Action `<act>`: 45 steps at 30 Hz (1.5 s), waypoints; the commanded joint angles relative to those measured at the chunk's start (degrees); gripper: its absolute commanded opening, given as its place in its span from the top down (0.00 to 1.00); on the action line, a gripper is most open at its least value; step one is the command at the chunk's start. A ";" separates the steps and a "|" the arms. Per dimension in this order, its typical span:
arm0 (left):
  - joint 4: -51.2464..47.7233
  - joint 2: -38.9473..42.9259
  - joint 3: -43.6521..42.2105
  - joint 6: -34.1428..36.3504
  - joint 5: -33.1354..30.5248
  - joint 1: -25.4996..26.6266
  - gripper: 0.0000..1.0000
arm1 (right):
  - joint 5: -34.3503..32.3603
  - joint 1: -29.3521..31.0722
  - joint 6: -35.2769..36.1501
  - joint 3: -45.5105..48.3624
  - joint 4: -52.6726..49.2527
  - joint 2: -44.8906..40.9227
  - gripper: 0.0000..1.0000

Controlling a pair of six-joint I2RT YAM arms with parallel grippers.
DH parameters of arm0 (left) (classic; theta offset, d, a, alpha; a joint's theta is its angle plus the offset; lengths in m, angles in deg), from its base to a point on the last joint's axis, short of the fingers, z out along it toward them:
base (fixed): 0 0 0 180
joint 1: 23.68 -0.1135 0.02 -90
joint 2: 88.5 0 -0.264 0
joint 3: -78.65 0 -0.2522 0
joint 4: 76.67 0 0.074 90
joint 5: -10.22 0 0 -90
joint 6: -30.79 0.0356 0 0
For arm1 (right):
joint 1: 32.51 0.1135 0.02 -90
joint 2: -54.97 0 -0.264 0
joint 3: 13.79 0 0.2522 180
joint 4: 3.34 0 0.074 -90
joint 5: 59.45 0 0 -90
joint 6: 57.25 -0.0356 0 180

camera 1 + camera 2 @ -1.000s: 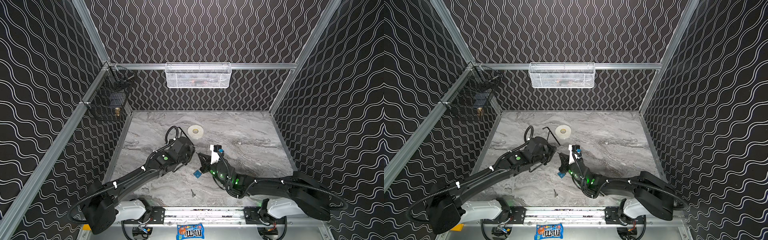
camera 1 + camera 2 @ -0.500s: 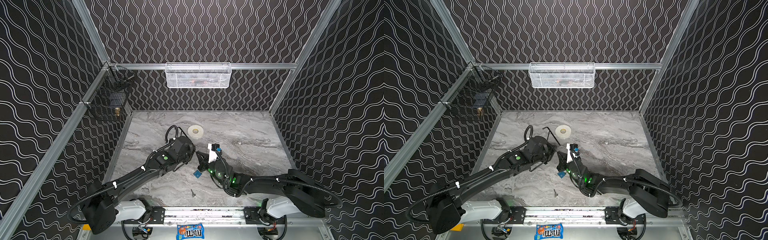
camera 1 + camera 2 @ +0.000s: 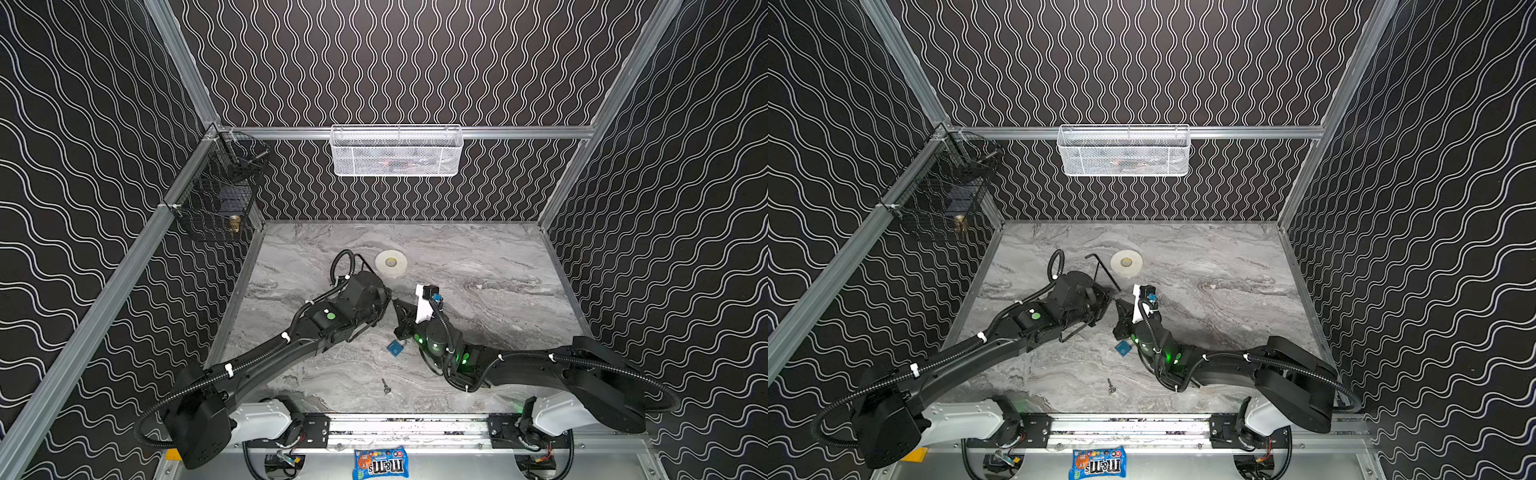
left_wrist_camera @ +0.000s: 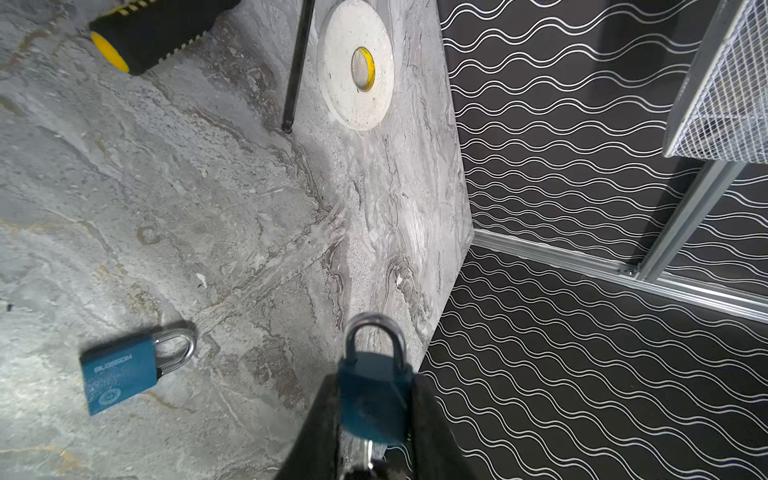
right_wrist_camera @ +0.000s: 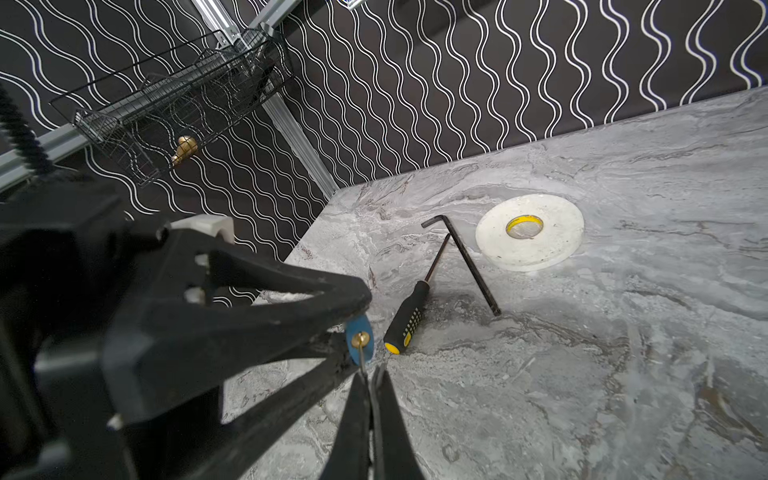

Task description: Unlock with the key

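Your left hand (image 4: 373,384) pinches the blue padlock (image 4: 375,409) by its body, shackle pointing away from the wrist, over the middle of the bench (image 4: 166,187). Your right hand (image 5: 371,376) is pressed together on the key (image 5: 363,360), whose blade meets the brass keyhole (image 5: 360,338). A second padlock (image 4: 120,374) and a spare key (image 3: 386,386) lie on the bench.
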 commanded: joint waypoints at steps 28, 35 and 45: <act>2.37 -0.67 1.87 2.12 3.23 0.62 0.96 | 0.37 -1.24 4.68 -2.23 2.03 -1.74 1.00; 1.33 -0.79 2.62 2.98 3.34 0.69 0.97 | 0.21 -1.68 4.63 -2.69 1.93 -1.61 1.00; 0.85 -0.68 2.77 3.51 3.41 0.78 0.97 | 0.74 -1.84 5.67 -3.14 2.33 -2.60 1.00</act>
